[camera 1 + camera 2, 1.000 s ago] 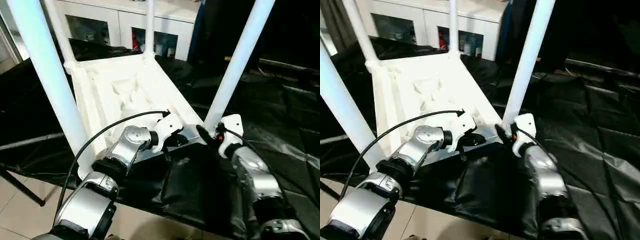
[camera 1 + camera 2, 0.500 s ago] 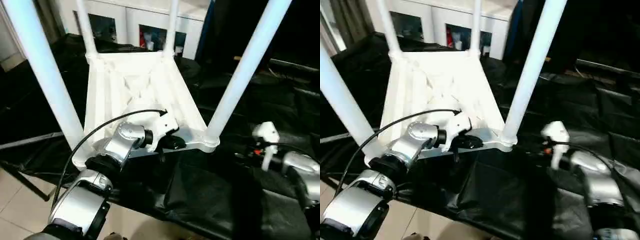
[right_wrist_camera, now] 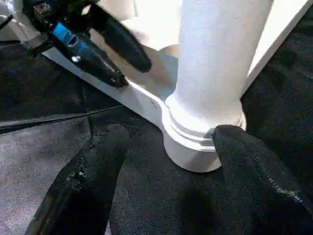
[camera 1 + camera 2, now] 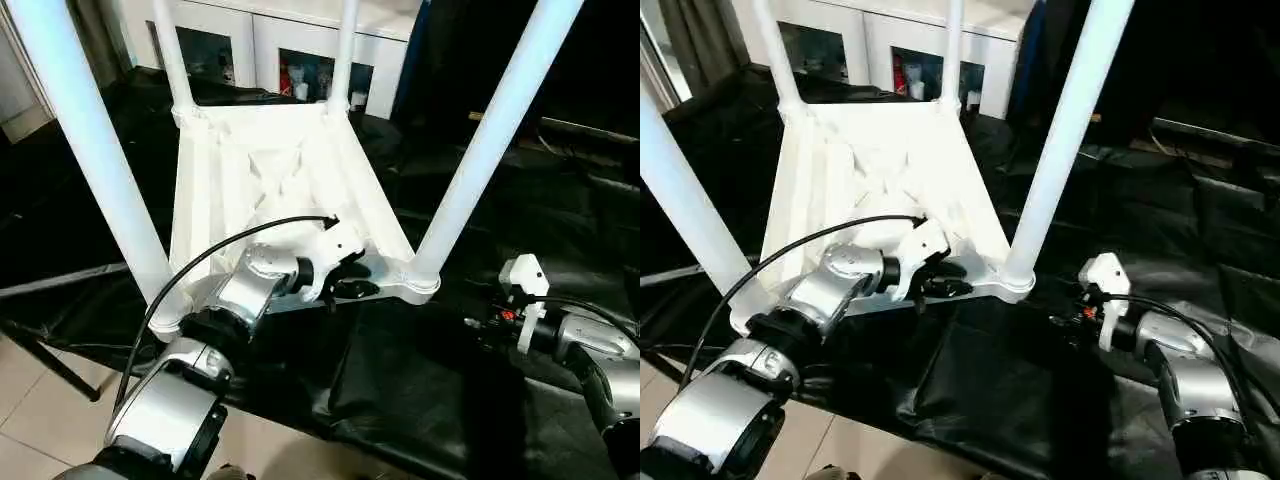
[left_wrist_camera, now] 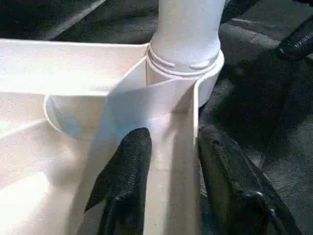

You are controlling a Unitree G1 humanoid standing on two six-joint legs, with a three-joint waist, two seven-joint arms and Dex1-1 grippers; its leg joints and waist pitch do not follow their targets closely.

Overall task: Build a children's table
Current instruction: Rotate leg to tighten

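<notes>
Black plastic sheeting (image 4: 400,390) covers the bench, with a white glass-door cabinet (image 4: 280,50) behind it. On the sheeting lies the all-white plastic children's table (image 4: 270,190), upside down: ribbed underside up, top face down, all four tapered round legs standing in their corner sockets. That orientation makes sense, since the sockets face up and each leg can be pushed straight down.

Near-right leg (image 4: 495,140) is seated in its round corner socket (image 4: 420,282); the wrist views show the ringed collar sitting at the socket mouth. Near-left leg (image 4: 95,150) and the two far legs (image 4: 345,50) also stand upright. Judging by this, assembly looks nearly finished; probably only seating checks and flipping remain.

Left hand (image 4: 350,275) is at the near edge of the top, just beside the near-right socket. Its fingers (image 5: 127,166) straddle the thin edge rib (image 5: 188,147), one inside, one outside. A small gap shows on each side, so they are parted around the rib rather than pinching it. My read: it is placed there to steady the top against sliding.

Right hand (image 4: 1065,318) is low over the sheeting, to the right of the near-right socket and clear of it. Its fingers (image 3: 93,181) are spread wide, holding nothing, aimed at the base of that leg, which sits between them in its wrist view but apart.
</notes>
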